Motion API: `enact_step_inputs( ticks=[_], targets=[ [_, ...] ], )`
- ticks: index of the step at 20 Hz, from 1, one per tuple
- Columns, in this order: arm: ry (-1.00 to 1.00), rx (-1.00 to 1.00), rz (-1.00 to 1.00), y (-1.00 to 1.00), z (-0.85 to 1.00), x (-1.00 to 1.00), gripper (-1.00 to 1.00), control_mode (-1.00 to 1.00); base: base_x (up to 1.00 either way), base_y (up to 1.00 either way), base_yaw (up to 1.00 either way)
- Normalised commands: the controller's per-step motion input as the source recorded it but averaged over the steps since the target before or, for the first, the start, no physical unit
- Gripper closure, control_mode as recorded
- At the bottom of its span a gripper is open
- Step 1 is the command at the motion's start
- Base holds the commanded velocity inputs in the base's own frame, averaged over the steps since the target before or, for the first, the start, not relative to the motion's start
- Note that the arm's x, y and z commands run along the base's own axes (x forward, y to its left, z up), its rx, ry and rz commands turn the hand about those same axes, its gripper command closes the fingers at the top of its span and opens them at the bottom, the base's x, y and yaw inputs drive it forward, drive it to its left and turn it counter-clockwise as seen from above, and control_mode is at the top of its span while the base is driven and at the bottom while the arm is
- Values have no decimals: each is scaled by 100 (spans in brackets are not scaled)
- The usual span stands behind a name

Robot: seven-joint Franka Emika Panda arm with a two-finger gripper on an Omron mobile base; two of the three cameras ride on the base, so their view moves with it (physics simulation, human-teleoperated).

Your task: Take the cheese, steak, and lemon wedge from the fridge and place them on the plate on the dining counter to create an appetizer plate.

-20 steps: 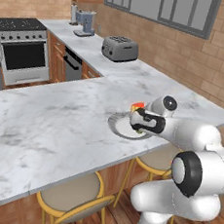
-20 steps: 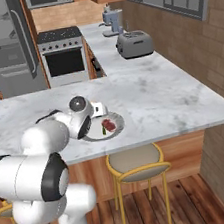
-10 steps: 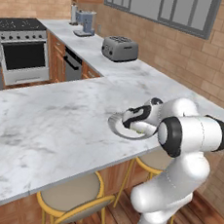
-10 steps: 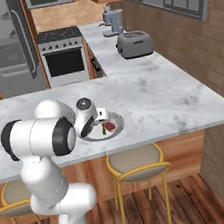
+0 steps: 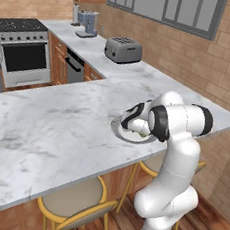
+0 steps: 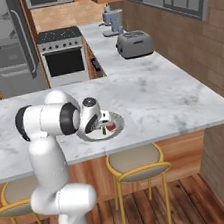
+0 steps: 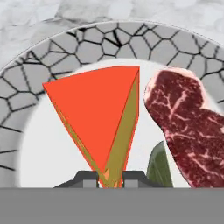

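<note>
- Two dark fingertips (image 7: 89,177) rise at the bottom of the hand view with the narrow tip of the cheese (image 7: 98,120) between them; the jaws look nearly closed against that tip, but whether they are gripping it or have just let go I cannot tell.
- From the right base view the gripper (image 6: 103,121) hangs low over the plate (image 6: 116,117), with the wrist bent down above it.
- All three foods are within the plate's rim: the cheese wedge with its red face toward the camera, the steak (image 7: 188,131) just beside it, and the lemon wedge (image 7: 157,168) as a greenish sliver tucked between the two near the fingers.
- The plate sits on the dining counter (image 5: 45,130), near the edge above the yellow-framed stools (image 6: 136,163).
- Judged from this, the task looks all but finished, with only a clean release and lift remaining.
- Risk: if the fingers lift before they have fully spread, the cheese tip could be dragged up or tipped over.
- Risk: a sideways retreat could nudge the lemon wedge or steak, both lying close to the fingers, or shove the plate toward the counter edge.
</note>
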Motion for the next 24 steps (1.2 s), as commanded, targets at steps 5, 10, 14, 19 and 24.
enact_step_inputs(
  ticks=[5,10,14,19,24],
  targets=[
    [14,0,0,1,-32,59,-100,-100,0,0,0],
    [0,-6,-1,13,5,-63,-100,-100,0,0,0],
    [-1,-4,-10,0,48,-100,-100,-100,0,0,0],
    [-8,-4,-12,-1,90,-100,-100,-100,0,0,0],
    [-17,-5,-8,-7,100,-99,-100,-100,0,0,0]
  ],
)
